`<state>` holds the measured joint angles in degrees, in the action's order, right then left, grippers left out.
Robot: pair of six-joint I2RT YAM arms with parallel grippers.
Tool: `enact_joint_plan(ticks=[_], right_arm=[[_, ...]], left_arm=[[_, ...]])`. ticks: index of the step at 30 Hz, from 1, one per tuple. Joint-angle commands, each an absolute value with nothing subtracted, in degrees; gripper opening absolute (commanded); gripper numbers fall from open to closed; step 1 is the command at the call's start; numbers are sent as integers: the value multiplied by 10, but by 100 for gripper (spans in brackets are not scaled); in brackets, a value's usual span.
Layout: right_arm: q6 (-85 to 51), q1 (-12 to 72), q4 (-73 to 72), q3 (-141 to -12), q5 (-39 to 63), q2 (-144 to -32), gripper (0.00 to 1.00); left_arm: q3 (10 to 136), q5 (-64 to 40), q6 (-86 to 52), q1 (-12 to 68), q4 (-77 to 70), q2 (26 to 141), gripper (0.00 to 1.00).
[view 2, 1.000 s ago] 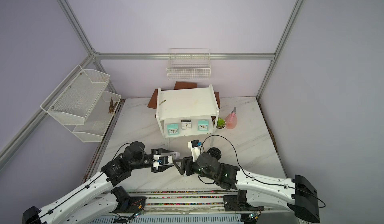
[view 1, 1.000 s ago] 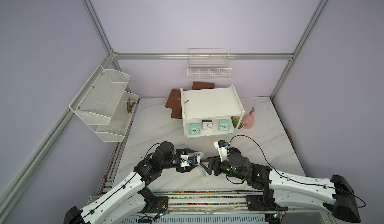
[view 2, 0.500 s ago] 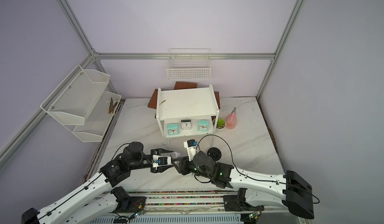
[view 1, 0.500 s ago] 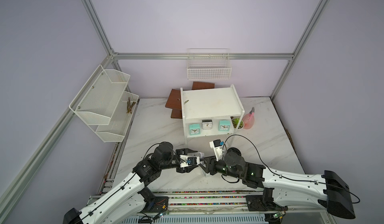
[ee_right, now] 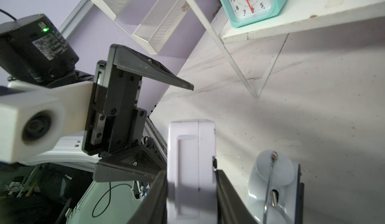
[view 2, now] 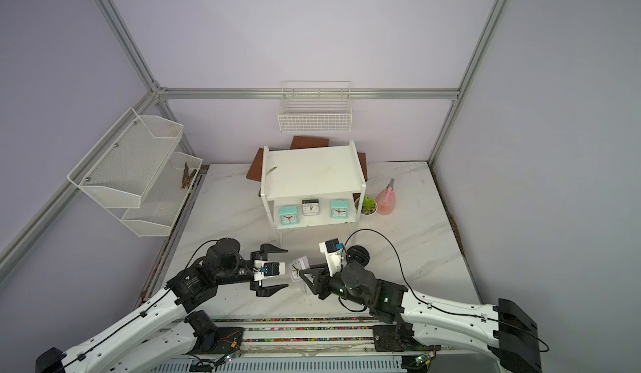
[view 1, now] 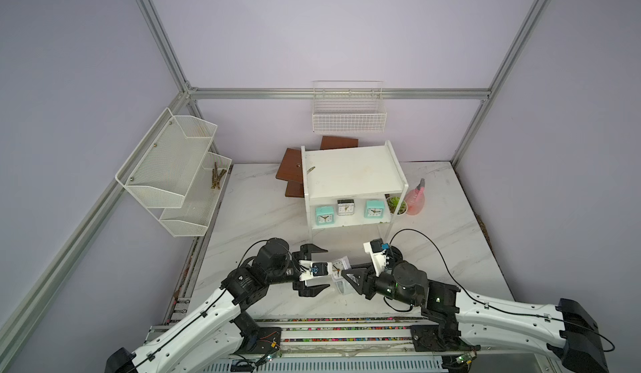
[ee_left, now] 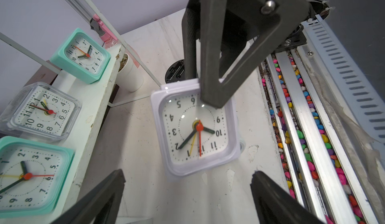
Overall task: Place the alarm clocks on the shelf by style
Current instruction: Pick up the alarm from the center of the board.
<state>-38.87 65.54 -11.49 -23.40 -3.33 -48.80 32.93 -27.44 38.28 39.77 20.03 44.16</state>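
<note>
In both top views, lower centre, passed the whitish-grey clock (view 1: 339,266) across over the desk (view 1: 256,211), short of the shelf (view 1: 350,173); in left wrist view, spread left jaws wide and empty along the bottom edge; in right wrist view, bottom centre, clamped right jaws on it for shelving.

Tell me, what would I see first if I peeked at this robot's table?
At the front, the right pincer is shut on a little white square clock, and the left pincer gapes wide open, facing it. Behind them, the white shelf has three clocks standing on its lower board: two mint-green clocks with a see-through clock between them.
</note>
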Motion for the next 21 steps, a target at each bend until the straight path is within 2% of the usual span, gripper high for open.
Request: enact_joint_plan(ticks=[1, 12, 21], right_arm=[[-345, 651, -162, -213, -37, -457, 36], [-351, 650, -281, -160, -20, -426, 35], [-341, 651, -279, -168, -13, -421, 34]], left_arm=[[353, -319, 354, 393, 218, 437, 98], [401, -430, 263, 352, 252, 459, 99], [423, -525, 219, 294, 252, 485, 99]])
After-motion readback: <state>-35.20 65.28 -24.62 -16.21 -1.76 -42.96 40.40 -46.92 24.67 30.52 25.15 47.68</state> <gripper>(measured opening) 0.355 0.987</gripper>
